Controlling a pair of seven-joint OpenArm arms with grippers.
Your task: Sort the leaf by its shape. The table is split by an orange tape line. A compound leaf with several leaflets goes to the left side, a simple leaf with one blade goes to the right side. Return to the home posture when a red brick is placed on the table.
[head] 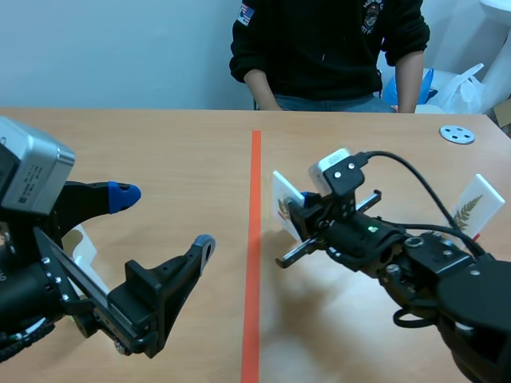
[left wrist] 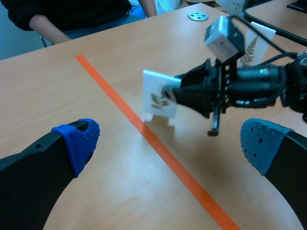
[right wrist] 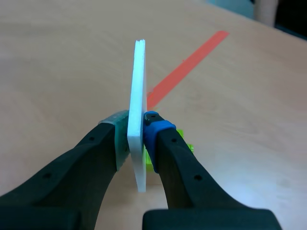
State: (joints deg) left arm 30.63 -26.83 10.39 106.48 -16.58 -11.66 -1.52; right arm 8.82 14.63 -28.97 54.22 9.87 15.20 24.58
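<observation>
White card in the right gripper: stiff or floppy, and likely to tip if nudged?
Probably stiff: edge-on, the white card looks straight, unbent above the right gripper. Likely light, since that small pinch holds it upright. Thin as it is, it could tip easily when nudged.

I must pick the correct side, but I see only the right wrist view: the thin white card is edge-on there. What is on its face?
Observer: The thin white card carries a small olive-brown leaf print; its shape is unclear.
Operator: On which side is it?
Observer: Right of the orange tape line, close beside it.
Operator: Is the other arm close?
Observer: The left gripper is open, on the left side, apart from the card.
</observation>
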